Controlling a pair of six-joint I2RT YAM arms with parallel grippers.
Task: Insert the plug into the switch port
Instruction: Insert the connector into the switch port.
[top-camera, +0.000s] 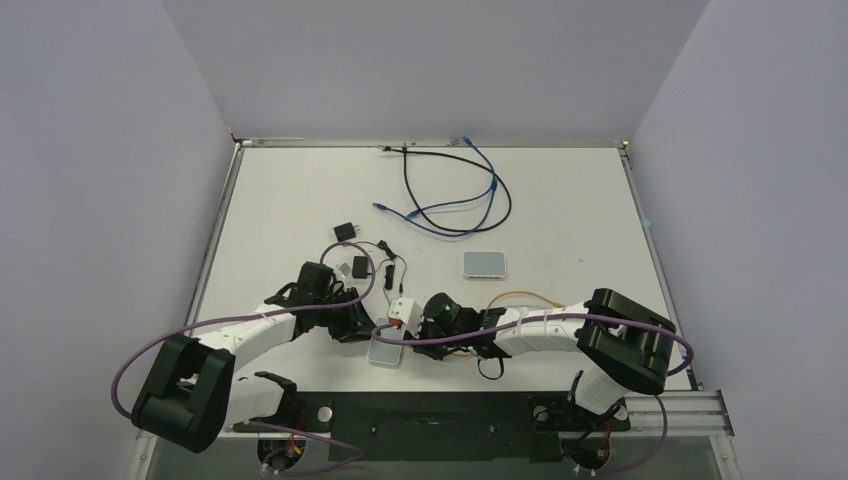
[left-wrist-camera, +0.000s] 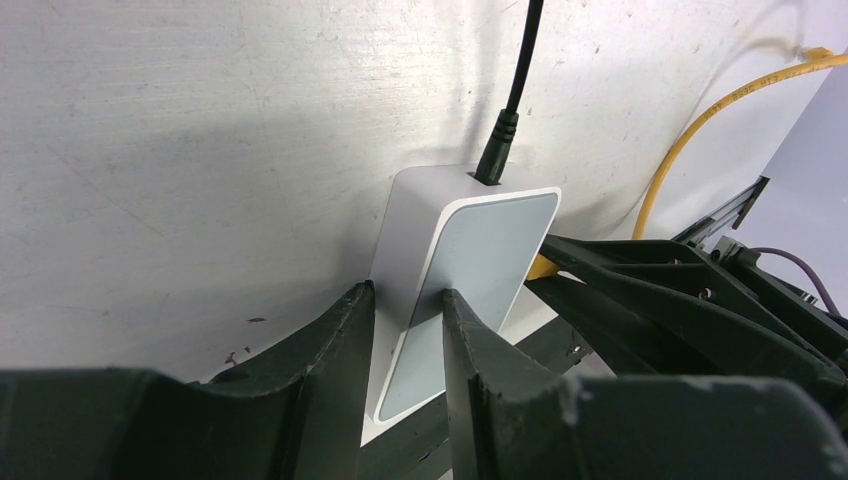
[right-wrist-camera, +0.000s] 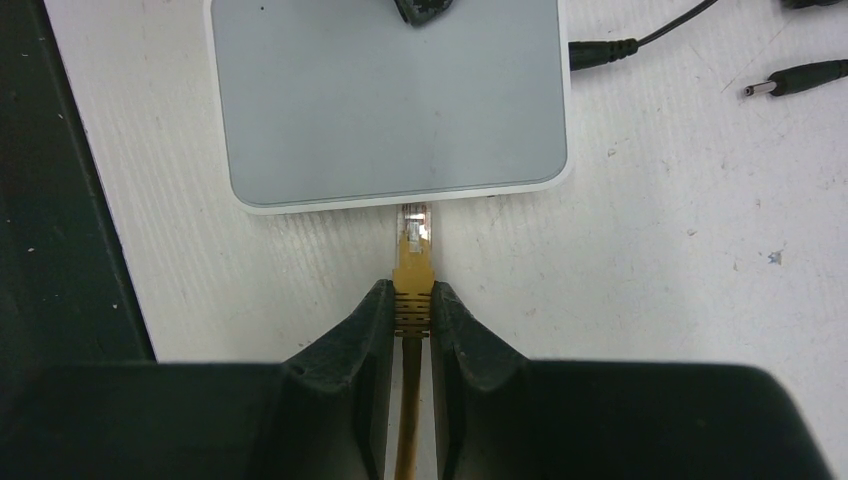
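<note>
**Top view.** The left arm and right arm both reach to the near middle of the worktop. They meet at a white box. The tool tips overlap there and are too small to read. A second box lies well apart, farther back. Black and blue cables loop at the far side.

**Left wrist.** The left tool pinches the white box, one finger on its white side and the other on the pale grey face. The box's near end is cut off behind the fingers. A black plug sits in the far narrow edge. A yellow cable curves in from the right, and its end is hidden behind the box.

**Right wrist.** The right tool is pressed onto the boot of the yellow plug. The plug's clear tip meets the box's near narrow edge. The switch port is on that edge, its opening hidden under the rim, so I cannot tell how far the plug is in. The frame's top edge cuts off the box's far side, where a dark fingertip rests on the grey face.
</note>
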